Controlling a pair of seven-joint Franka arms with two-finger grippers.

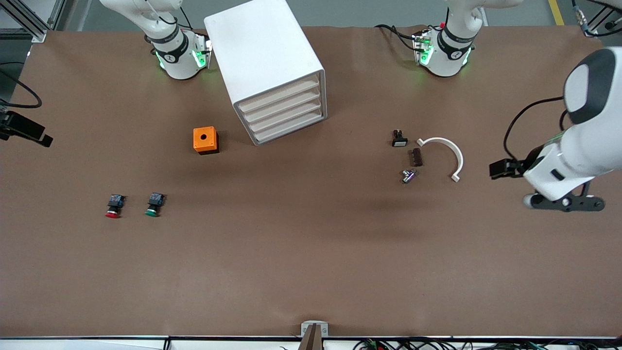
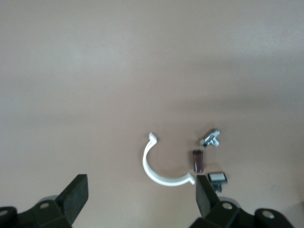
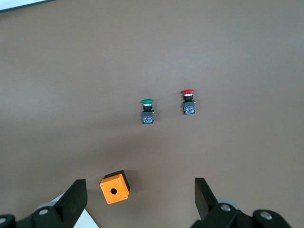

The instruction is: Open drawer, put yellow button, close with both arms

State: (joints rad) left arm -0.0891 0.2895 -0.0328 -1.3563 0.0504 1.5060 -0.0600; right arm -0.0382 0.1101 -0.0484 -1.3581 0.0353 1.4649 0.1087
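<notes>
A: Starting at the right arm's end of the bench [image 1: 311,272]: what is the right tool [image 3: 140,204] doing?

B: It hangs above that end with its jaws spread wide and nothing between them; below it lie a red button [image 1: 112,206] and a green button [image 1: 154,204] side by side, and an orange cube [image 1: 205,140] farther from the front camera.

A: And the yellow button?

B: I cannot find it in any view; near the left arm's end there is only a small white-capped switch [image 1: 399,138], a dark block [image 1: 416,157], a metal fitting [image 1: 408,176] and a white curved clip [image 1: 444,155].

A: The drawer [image 1: 278,96]?

B: Shut, topmost of four in the white cabinet [image 1: 262,43], which stands between the two arm bases; I see no handle, so I judge the front lip is the place to hook; the tray looks light and should slide easily, but the cabinet may skid unless one arm braces it.

A: How would such a button handle?

B: Probably light and hard, with a slick domed cap; pinch the squarer body, not the cap.

A: The left tool [image 1: 566,203]?

B: Released too, empty, moving over the left arm's end, near the clip.
</notes>
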